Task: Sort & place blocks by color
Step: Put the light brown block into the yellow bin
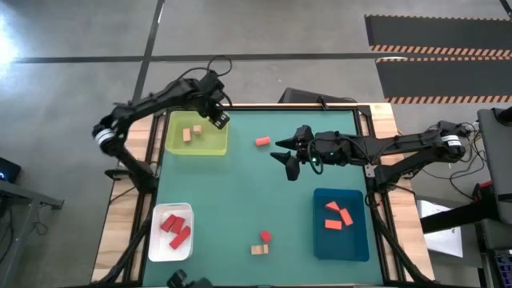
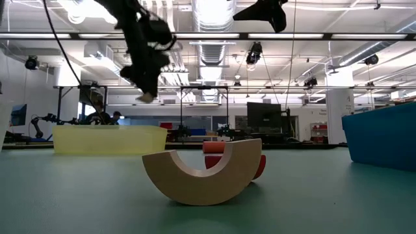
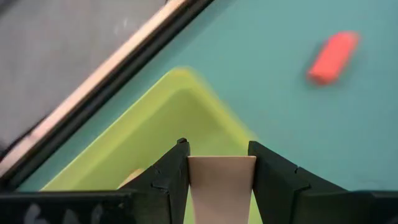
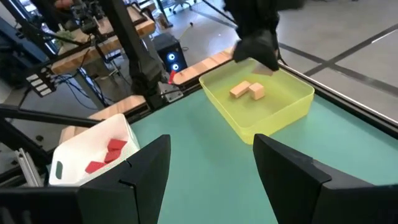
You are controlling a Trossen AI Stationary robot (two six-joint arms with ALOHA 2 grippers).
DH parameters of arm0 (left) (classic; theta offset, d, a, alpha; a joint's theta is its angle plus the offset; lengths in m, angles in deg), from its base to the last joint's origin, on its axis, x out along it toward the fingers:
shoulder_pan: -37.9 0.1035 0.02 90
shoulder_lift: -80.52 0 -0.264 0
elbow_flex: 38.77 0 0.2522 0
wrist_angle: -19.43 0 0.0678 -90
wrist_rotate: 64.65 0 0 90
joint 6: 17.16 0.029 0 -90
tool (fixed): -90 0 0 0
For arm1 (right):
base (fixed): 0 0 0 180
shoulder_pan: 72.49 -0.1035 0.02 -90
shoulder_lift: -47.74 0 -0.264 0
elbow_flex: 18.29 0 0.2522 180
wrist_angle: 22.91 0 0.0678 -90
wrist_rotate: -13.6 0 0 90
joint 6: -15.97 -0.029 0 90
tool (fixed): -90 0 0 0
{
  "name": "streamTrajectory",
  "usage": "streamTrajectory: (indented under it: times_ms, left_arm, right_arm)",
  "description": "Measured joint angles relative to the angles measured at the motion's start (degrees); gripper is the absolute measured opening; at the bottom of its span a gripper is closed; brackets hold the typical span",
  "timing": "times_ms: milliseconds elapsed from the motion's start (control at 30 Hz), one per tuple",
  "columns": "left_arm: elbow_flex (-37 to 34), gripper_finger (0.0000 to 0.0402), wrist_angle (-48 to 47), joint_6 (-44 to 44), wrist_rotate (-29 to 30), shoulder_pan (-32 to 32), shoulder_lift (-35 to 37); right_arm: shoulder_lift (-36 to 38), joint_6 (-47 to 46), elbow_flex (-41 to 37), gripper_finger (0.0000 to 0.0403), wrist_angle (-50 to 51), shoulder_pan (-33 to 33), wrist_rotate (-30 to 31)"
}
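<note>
My left gripper (image 1: 218,118) hangs over the far right corner of the yellow-green tray (image 1: 196,134), shut on a tan block (image 3: 221,186). In the low view the block (image 2: 147,97) shows below the fingers, high above the table. Two tan blocks (image 1: 191,133) lie flat in that tray. My right gripper (image 1: 288,156) hovers open over the table's middle, with nothing between its fingers (image 4: 146,168). An orange block (image 1: 262,142) lies on the green mat to its left. Near the front edge a red block (image 1: 266,237) and a tan arch (image 2: 201,172) rest on the mat. My left gripper pinches the tan block by two opposite sides (image 3: 193,180) between its two fingers. The fingers slant downward from above. The block is lifted clear, above the yellow-green tray (image 3: 168,130).
A white tray (image 1: 170,232) with red blocks sits at the near left. A blue tray (image 1: 342,224) with orange blocks sits at the near right. The mat's middle is bare green between the trays. Wooden table edges frame the mat.
</note>
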State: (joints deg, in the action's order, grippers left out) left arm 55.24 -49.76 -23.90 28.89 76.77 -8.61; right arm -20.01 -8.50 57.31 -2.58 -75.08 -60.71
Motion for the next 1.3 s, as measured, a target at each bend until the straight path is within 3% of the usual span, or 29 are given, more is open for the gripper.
streamTrajectory:
  times_ms: [233,533,1300]
  left_arm:
    - [-0.11,0.0123,-4.32,1.31,-0.21,6.34,-8.99]
    - [-0.15,0.0123,-3.15,2.64,-0.38,7.54,-15.11]
    - [-1.05,0.014,-0.23,2.64,-0.36,7.51,-16.48]
  right_arm:
    - [-0.72,0.0,0.0,0.0219,0.58,0.0,0.0]
    - [-0.72,0.02,0.0,0.0219,0.67,0.0,0.46]
    - [-0.72,1.51,0.0,0.0219,0.7,0.0,1.49]
